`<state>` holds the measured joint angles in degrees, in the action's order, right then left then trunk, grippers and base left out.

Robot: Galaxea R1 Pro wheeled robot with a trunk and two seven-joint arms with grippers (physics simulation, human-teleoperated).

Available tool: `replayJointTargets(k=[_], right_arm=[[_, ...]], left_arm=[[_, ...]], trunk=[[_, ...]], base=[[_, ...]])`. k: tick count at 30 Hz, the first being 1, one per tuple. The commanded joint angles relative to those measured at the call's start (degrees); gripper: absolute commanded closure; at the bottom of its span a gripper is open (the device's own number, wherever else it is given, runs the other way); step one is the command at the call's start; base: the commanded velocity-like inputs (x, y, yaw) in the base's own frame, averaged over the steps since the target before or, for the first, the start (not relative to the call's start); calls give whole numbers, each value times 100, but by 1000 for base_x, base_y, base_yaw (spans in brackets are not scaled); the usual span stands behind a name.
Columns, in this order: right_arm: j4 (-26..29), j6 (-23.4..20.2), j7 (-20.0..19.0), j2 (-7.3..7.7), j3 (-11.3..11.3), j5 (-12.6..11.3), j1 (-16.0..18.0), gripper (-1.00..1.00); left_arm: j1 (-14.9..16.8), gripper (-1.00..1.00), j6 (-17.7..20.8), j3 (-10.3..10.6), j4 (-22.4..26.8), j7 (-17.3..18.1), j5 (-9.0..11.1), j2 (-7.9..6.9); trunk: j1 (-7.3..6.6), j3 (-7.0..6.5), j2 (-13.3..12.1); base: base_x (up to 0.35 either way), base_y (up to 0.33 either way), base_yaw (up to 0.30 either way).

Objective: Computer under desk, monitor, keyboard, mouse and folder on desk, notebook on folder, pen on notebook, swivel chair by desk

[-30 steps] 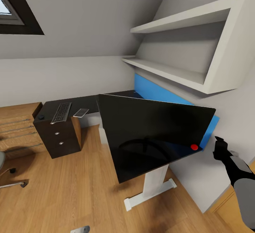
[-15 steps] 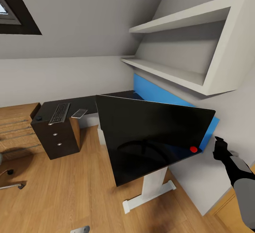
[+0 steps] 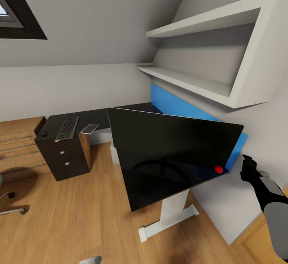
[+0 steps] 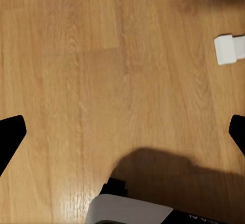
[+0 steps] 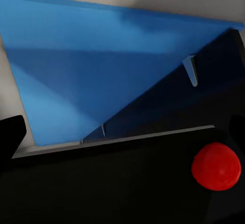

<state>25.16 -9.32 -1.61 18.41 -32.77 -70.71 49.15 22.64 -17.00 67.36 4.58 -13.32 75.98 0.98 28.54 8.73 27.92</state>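
Monitor (image 3: 168,152) stands on the desk (image 3: 96,116), keyboard (image 3: 67,128) at ten o'clock; left gripper (image 4: 122,132) and right gripper (image 5: 122,132) both spread open.

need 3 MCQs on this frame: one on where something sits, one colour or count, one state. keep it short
1. Where does the keyboard lie?
A. On the desk top above the drawer unit
B. On the floor under the desk
C. On the lower wall shelf

2. What colour is the panel behind the desk?
A. Green
B. Blue
C. Yellow

3. How does the left gripper stand?
A. Shut on the mouse
B. Shut on a pen
C. Open, holding nothing, over bare floor

Answers:
1 A: the keyboard rests on the black desk top, directly over the drawer unit with its round knobs.
2 B: the panel along the wall behind the monitor is bright blue.
3 C: in the left wrist view the left gripper has its fingertips far apart at the picture's edges, with only wood floor between them.
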Motion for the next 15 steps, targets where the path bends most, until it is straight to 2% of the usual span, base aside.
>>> replayJointTargets(k=[1,7,15], right_arm=[[-2,-34,-18,-3,-37,-24,7,-100],[-2,-34,-20,-9,-37,-25,7,-100],[-2,-29,-21,-13,-37,-23,7,-100]], left_arm=[[4,-100,-12,49,8,-39,28,-1],[4,-100,-14,49,8,-39,24,1],[4,-100,-14,49,8,-36,27,-1]], trunk=[[3,11,10],[3,11,10],[3,11,10]], base=[[100,0,0],[180,0,0],[39,0,0]])
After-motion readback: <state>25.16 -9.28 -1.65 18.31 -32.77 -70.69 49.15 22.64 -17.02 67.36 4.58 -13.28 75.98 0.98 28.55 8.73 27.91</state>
